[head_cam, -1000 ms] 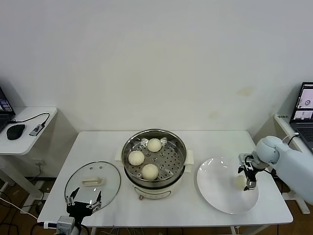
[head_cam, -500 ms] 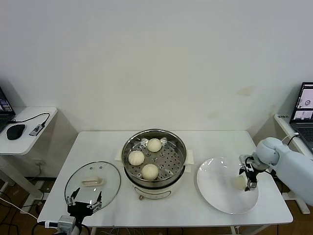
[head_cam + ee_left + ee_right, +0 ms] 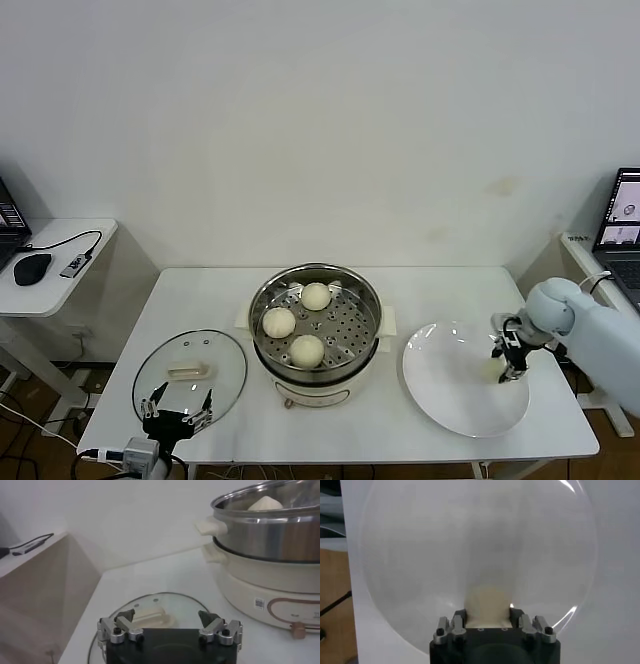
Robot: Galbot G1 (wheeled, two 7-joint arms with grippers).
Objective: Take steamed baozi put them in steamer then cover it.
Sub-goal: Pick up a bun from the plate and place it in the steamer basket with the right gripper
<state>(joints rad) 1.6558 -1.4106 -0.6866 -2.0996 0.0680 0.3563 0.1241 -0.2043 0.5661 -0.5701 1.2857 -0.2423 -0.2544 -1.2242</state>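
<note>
Three cream-white baozi [image 3: 307,350] lie on the perforated tray of the shiny steamer [image 3: 372,300] at the table's middle. The fourth baozi [image 3: 487,602] sits on the white plate [image 3: 450,390] at the right, squeezed between the fingers of my right gripper [image 3: 508,368], which is shut on it at plate level; the wrist view shows this gripper [image 3: 487,616] pinching the bun's sides. My left gripper [image 3: 178,410] is open and empty, low over the near edge of the glass lid [image 3: 190,372]. In the left wrist view it [image 3: 167,619] faces the lid [image 3: 150,605] and the steamer [image 3: 270,540].
A side table [image 3: 50,270] with a mouse and cables stands at the far left. A laptop [image 3: 622,215] stands at the far right. The plate reaches close to the table's front right edge.
My right gripper's fingers have drawn in around the baozi on the plate. The left gripper has shifted slightly over the lid.
</note>
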